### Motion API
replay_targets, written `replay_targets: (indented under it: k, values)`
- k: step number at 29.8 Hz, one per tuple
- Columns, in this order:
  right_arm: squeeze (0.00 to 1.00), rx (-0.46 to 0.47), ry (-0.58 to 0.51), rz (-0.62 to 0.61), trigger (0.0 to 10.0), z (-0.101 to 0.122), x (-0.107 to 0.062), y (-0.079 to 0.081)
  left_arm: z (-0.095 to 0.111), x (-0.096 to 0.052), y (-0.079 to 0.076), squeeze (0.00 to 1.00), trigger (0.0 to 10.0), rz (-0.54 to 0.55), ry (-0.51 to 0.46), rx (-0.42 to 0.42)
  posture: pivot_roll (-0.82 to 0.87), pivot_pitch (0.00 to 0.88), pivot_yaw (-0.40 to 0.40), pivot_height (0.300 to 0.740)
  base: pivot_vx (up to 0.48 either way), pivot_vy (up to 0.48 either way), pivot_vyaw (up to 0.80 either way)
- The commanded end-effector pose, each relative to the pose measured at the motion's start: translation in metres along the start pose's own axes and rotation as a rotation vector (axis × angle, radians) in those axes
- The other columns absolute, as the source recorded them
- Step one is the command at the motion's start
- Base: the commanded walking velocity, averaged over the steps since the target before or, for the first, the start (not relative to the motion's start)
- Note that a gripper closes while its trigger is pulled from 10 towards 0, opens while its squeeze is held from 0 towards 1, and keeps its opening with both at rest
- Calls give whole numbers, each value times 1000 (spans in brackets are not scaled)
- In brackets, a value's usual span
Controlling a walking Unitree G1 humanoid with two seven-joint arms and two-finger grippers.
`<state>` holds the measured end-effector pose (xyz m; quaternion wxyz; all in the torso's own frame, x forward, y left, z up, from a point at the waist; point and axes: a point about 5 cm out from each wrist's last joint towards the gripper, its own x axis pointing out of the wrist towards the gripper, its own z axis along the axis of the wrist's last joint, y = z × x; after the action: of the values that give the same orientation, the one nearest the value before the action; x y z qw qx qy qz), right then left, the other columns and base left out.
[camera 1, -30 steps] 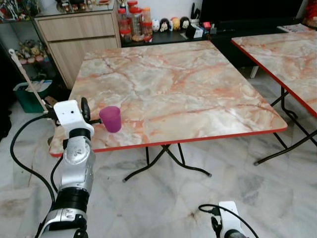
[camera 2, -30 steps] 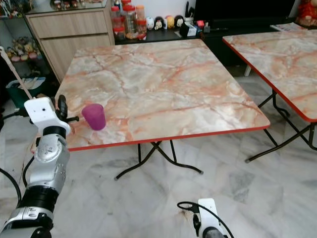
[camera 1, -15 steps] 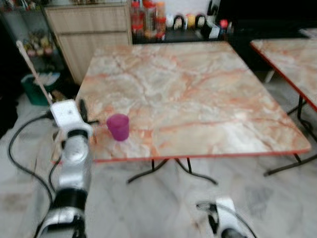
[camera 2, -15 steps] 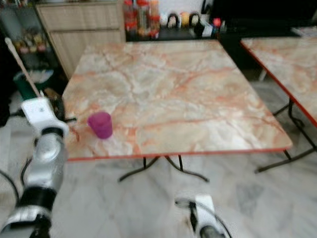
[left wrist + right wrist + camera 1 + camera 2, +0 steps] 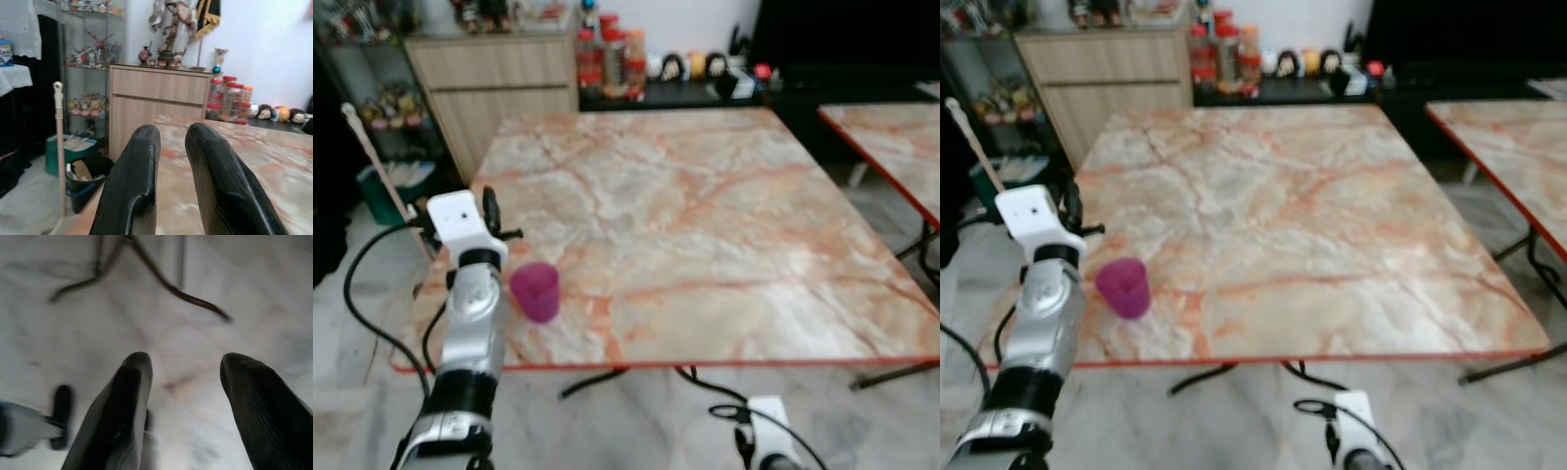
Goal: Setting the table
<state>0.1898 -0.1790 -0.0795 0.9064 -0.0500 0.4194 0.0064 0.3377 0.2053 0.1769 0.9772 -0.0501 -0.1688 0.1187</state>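
One purple cup [image 5: 535,291]; two marble tables [image 5: 705,225]; two hands [image 5: 168,191].

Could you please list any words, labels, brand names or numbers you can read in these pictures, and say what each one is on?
No text can be read for certain.
Blue container on the white-draped shelf, left wrist view: it has a white label, too small and blurred to read.
Red-lidded jars beside the wooden cabinet: any labels are too small to read.
Purple cup and marble table: no writing seen.
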Motion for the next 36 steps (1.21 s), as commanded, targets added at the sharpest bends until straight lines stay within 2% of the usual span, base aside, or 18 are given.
replay_targets:
  k: [1,6,7,9,10,11,12,16,17,18,23,26,29,33,35,36]
  values:
    - [0,-1,11,-20,10000,-4,-1,-8,7,-2,-12,0,10000,-67,-1,-50,21,0,31,732,0,0,0]
    - [0,-1,14,-20,10000,-5,-2,-8,9,-5,-10,0,10000,-88,18,-72,20,0,32,732,0,0,0]
    - [0,4,20,-22,10000,-8,-2,-8,22,-2,-6,0,10000,-124,26,-87,29,0,34,732,0,0,0]
    - [0,2,26,-20,10000,-10,-3,-8,32,-1,-4,0,10000,-158,29,-104,35,0,32,732,0,0,0]
    - [0,0,28,-18,10000,-11,-3,-7,35,1,-5,251,10000,-182,31,-92,35,0,33,732,0,0,0]
    - [0,-1,30,-17,10000,-11,-3,-7,37,1,-5,251,10000,-199,33,-82,35,0,34,732,0,0,0]
    - [0,0,31,-16,10000,-12,-3,-7,41,2,-7,1000,10000,-239,37,-83,34,0,35,732,0,0,0]
    - [0,2,30,-16,10000,-12,-3,-6,46,-1,-15,1000,10000,-355,59,-52,31,0,38,732,0,0,0]
    - [0,2,30,-16,10000,-12,-3,-6,46,-1,-15,1000,10000,-355,59,-52,31,0,38,732,0,0,0]
    - [0,3,30,-16,10000,-11,-3,-6,42,-5,-21,1000,10000,-461,100,2,33,0,37,732,0,0,0]
    - [0,4,28,-14,10000,-10,-3,-6,29,-15,-25,1000,10000,-578,213,60,24,0,41,732,0,0,0]
    - [0,3,27,-14,10000,-9,-3,-6,26,-17,-27,1000,10000,-610,232,89,25,0,40,732,0,0,0]
    - [0,-3,26,-14,10000,-9,-2,-6,20,-24,-33,1000,10000,-722,266,119,26,0,37,732,0,0,0]
    - [0,-7,27,-14,10000,-9,-2,-7,17,-25,-33,1000,10000,-743,283,153,27,0,36,732,0,0,0]
    - [0,-9,29,-19,10000,-9,-3,-10,10,-23,-28,1000,10000,-722,320,216,19,0,36,732,0,0,0]
    - [0,-9,29,-19,10000,-9,-3,-10,10,-23,-28,1000,10000,-722,320,216,19,0,36,732,0,0,0]
